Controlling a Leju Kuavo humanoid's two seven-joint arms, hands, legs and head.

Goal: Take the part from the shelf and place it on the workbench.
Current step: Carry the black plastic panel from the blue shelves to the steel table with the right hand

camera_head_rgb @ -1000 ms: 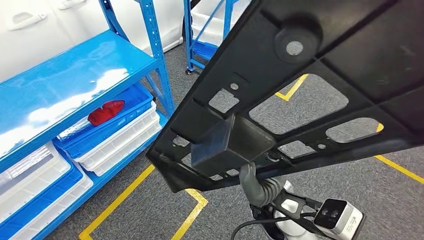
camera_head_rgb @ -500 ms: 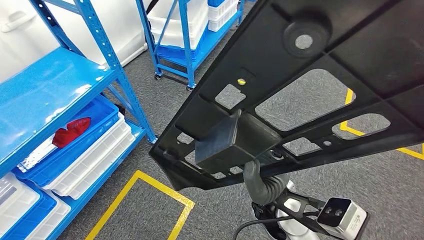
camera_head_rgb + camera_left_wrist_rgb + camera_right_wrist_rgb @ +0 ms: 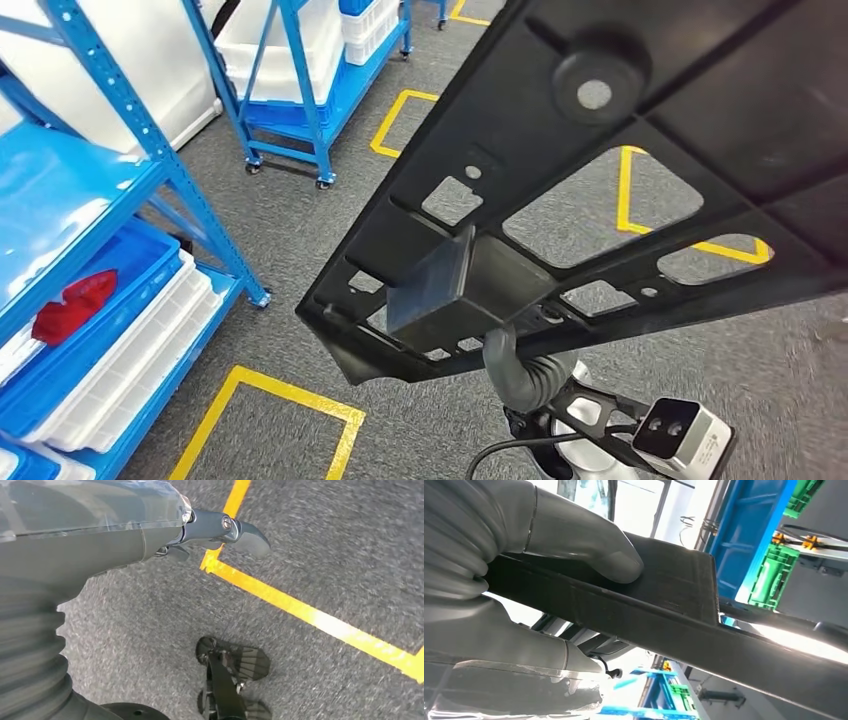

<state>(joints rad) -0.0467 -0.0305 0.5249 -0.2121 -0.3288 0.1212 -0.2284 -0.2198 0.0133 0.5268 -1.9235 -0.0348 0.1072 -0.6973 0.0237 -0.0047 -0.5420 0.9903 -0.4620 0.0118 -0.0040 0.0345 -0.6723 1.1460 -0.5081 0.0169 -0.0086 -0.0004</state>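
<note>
A large black plastic panel with several cut-outs, the part point(image 3: 620, 150), hangs tilted in front of me and spans the head view from lower middle to upper right. My right hand point(image 3: 508, 352) grips it from below near its boxy lug. In the right wrist view the grey thumb point(image 3: 589, 550) presses on the part's point(image 3: 664, 610) flat edge, with the fingers wrapped beneath. My left hand point(image 3: 150, 535) hangs over the grey carpet, one dark finger point(image 3: 242, 527) stretched out, holding nothing.
The blue shelf point(image 3: 60, 190) stands at the left, with a red item point(image 3: 72, 305) in a blue bin and white trays point(image 3: 130, 370) below. A wheeled blue rack point(image 3: 300, 80) stands farther back. Yellow tape point(image 3: 270, 390) marks boxes on the carpet.
The whole view has swung: the blue shelf slid off to the left and more floor and the wheeled rack came in. The part stays in my right hand at the same spot.
</note>
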